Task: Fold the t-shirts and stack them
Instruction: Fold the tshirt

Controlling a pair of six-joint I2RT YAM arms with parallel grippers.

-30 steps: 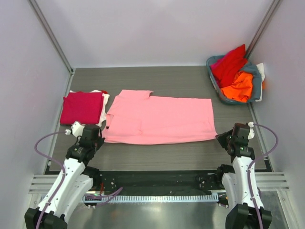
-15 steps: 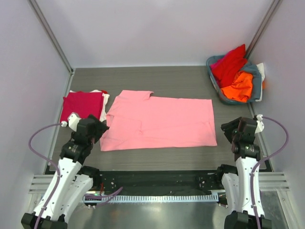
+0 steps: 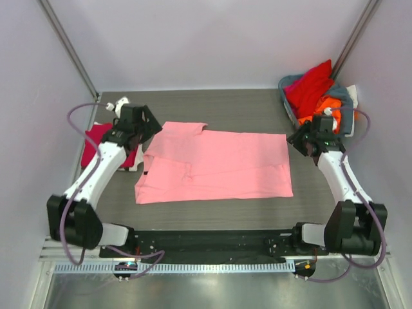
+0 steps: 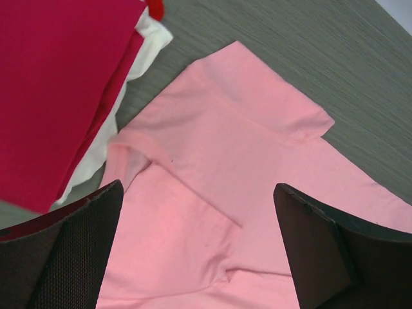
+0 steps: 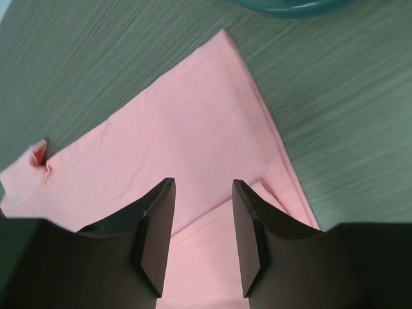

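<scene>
Hovering both arms over the far edge of the pink shirt (image 3: 215, 164), which lies flat in the middle of the table (image 3: 225, 106), I see several ways to spoil this. My left hand (image 4: 196, 193) is spread wide and empty above the sleeve end, just beside the crimson shirt (image 3: 106, 145) stacked on a white one (image 4: 151, 32); a sloppy descent could snag that stack. My right hand (image 5: 203, 187) is about half open, empty, over the far right corner near the basket (image 3: 347, 112). The cloth looks doubled there, so I may pinch one layer only, and uneven grips would skew the fold.
</scene>
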